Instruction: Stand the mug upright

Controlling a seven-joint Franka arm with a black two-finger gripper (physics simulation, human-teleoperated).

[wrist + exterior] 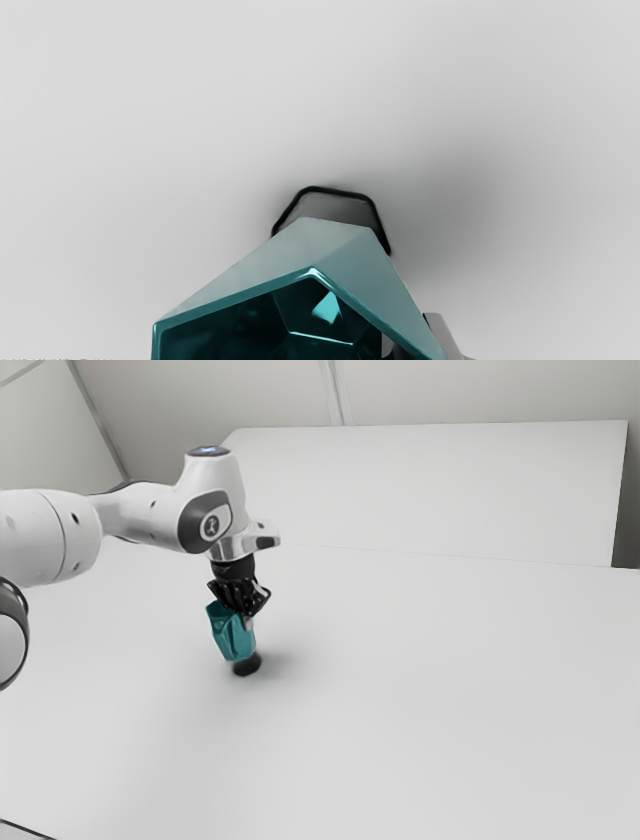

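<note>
- Extending openly toward the exterior view's right, the pale surface [430,690] is offering bare room around the mug [231,632]; a thin seam is separating it from a pale panel [430,480].
- The arm [150,512] is reaching in from the exterior view's left; a dark patch [246,665] is lying just under the mug.
- The gripper [247,621] is clasping the mug's wall, one finger inside, one outside.
- The teal mug is tilting slightly, its mouth facing upward, its interior showing dark facets.

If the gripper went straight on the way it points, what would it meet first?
Likely the table, at the dark patch under the mug it holds, with the mug touching first; how close is unclear.
</note>
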